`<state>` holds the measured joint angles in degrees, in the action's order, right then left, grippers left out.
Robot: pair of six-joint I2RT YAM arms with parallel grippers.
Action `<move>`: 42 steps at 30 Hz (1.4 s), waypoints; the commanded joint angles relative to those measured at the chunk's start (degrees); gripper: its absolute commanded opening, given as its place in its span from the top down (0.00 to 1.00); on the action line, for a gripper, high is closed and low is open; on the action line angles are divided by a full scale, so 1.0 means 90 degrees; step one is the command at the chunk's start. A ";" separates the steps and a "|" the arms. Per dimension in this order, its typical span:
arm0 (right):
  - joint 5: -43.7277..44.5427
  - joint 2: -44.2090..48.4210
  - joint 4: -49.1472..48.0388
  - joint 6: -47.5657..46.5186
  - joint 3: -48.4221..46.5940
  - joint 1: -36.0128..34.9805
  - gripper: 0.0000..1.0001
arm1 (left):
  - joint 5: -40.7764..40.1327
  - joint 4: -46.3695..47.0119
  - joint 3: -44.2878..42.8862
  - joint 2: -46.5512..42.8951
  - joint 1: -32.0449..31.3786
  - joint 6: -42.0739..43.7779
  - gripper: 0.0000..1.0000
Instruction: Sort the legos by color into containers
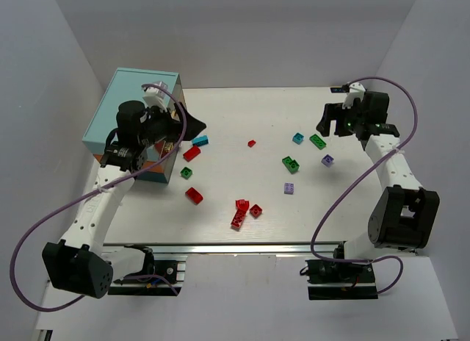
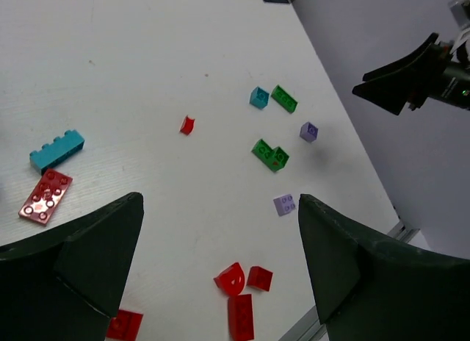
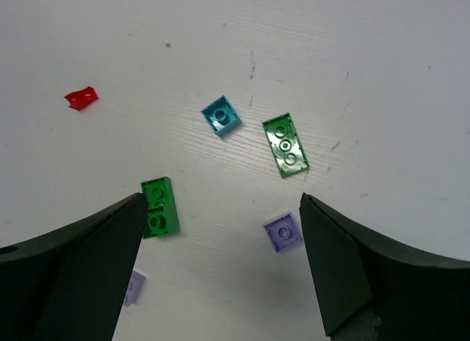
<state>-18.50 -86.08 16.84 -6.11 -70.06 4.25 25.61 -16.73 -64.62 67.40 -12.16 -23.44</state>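
The white table is seen with the teal-topped cabinet standing at its far left corner. Over it, the left gripper and the right gripper are both held spread wide, nothing grasped. The legos are seen scattered on the tabletop between the arms: reds mostly left and centre, greens and purples mostly right.

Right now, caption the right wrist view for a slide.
Open right pincer above green, cyan, purple and red legos loose on the table.
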 commanded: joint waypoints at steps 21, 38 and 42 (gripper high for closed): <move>-0.3237 -0.3051 -0.0158 0.0995 -0.4099 -0.3038 0.60 | -0.3089 -0.1968 -0.2224 -0.0311 0.0082 -0.0686 0.22; -0.2339 -0.5884 -0.3451 0.7417 -0.6454 -0.4583 0.34 | -0.2914 -0.2243 -0.1980 -0.0740 0.0082 -0.1233 0.18; -0.2037 -0.5952 -0.3795 0.7583 -0.6219 -0.4749 0.34 | -0.2855 -0.2223 -0.1912 -0.0721 0.0082 -0.1282 0.18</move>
<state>-39.75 -141.03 -10.55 58.54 -124.84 -38.00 -0.99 -36.56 -82.85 61.76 -11.73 -34.04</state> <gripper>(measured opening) 0.662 0.817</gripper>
